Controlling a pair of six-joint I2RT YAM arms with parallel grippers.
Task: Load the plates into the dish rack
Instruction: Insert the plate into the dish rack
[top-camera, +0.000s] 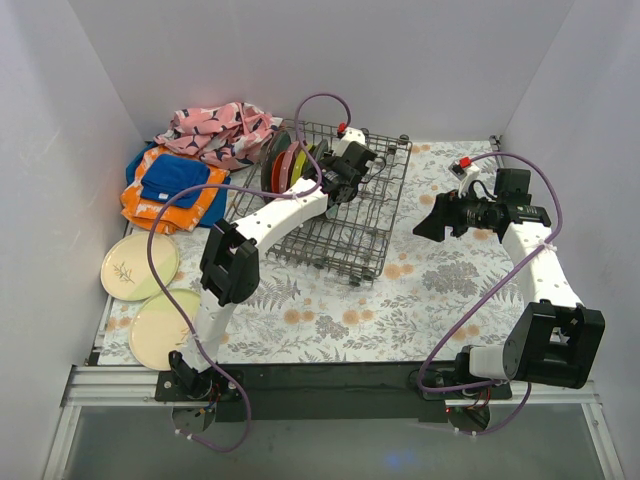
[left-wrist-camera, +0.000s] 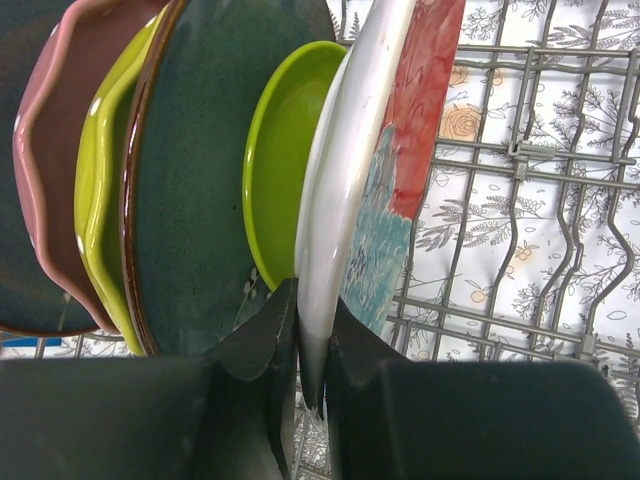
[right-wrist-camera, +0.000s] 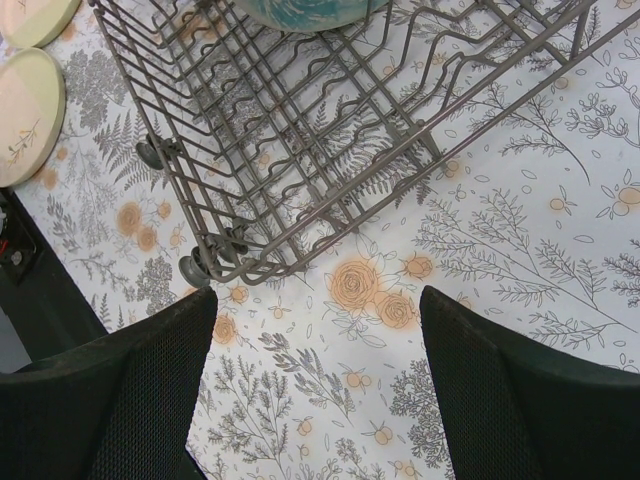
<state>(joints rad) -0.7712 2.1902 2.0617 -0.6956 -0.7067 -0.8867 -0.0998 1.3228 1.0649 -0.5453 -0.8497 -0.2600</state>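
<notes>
The dark grey wire dish rack (top-camera: 350, 215) stands at the table's middle back. Several plates (top-camera: 283, 160) stand upright in its left end. In the left wrist view they are pink (left-wrist-camera: 45, 150), lime green (left-wrist-camera: 98, 190), blue-grey (left-wrist-camera: 205, 170) and a smaller lime green plate (left-wrist-camera: 285, 150). My left gripper (left-wrist-camera: 312, 305) is shut on the white rim of the red plate with teal flower (left-wrist-camera: 425, 110), held upright beside them over the rack wires (left-wrist-camera: 520, 170). Two cream plates (top-camera: 140, 265) (top-camera: 165, 325) lie flat at the left. My right gripper (right-wrist-camera: 318, 320) is open and empty above the tablecloth, just off the rack's corner (right-wrist-camera: 230, 250).
Folded and crumpled cloths (top-camera: 180, 185) (top-camera: 220, 130) lie at the back left behind the cream plates. White walls close in the left, back and right. The flowered tablecloth (top-camera: 440, 290) covers the table to the right of the rack.
</notes>
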